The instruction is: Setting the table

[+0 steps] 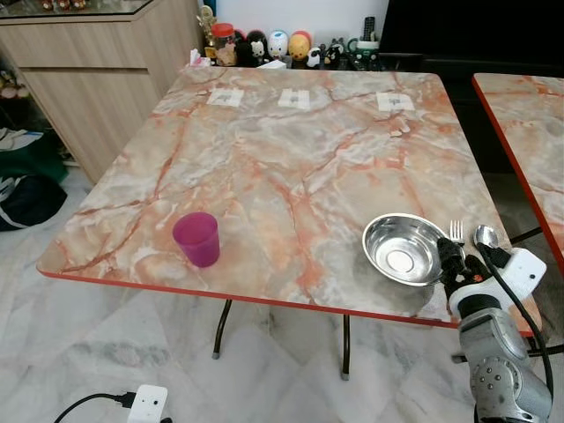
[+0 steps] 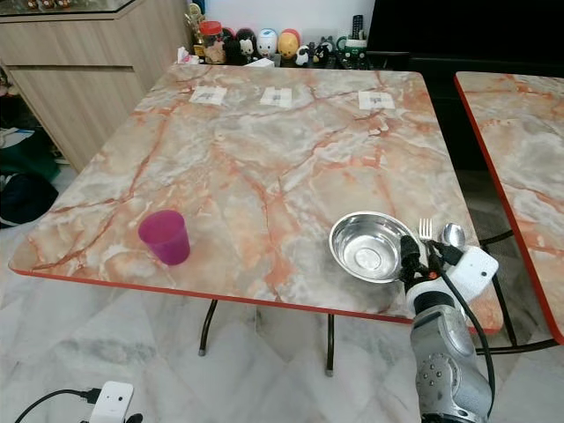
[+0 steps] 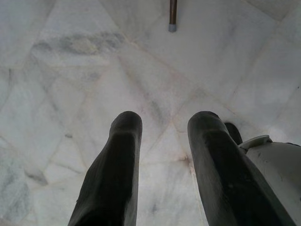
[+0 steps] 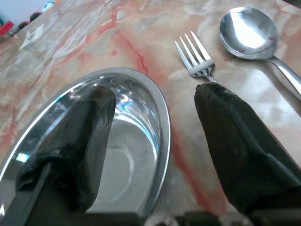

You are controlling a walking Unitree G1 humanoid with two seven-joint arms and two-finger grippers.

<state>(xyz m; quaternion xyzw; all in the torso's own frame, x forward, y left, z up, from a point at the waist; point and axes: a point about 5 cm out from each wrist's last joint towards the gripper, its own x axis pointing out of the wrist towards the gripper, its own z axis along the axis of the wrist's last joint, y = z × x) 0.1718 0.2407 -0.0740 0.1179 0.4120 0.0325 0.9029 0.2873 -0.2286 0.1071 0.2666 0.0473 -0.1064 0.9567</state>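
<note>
- Two grippers to track: your right gripper (image 4: 153,127) is at the near right edge of the counter (image 1: 291,150), your left gripper (image 3: 162,160) hangs idle over the floor (image 3: 84,70).
- Your right jaws are spread wide and pinch nothing. One finger (image 4: 80,136) sits over the bowl (image 1: 403,249), the other finger (image 4: 235,141) sits outside it, and the bowl's rim runs through the gap between them.
- The fork (image 4: 197,61) lies just beyond the outer finger, its handle passing under that finger; whether they touch, you cannot tell.
- The spoon (image 4: 251,35) lies just beside the fork, on the side away from the bowl, bowl-end pointing away from the jaws.
- The cup (image 1: 196,238) stands upright well off to the jaws' left, near the same front edge.
- Three paper cards (image 1: 294,99) lie in a row far ahead of the jaws, at the far edge.
- Your left jaws are spread apart too, empty, with a table leg (image 3: 173,14) on the floor beyond them.
</note>
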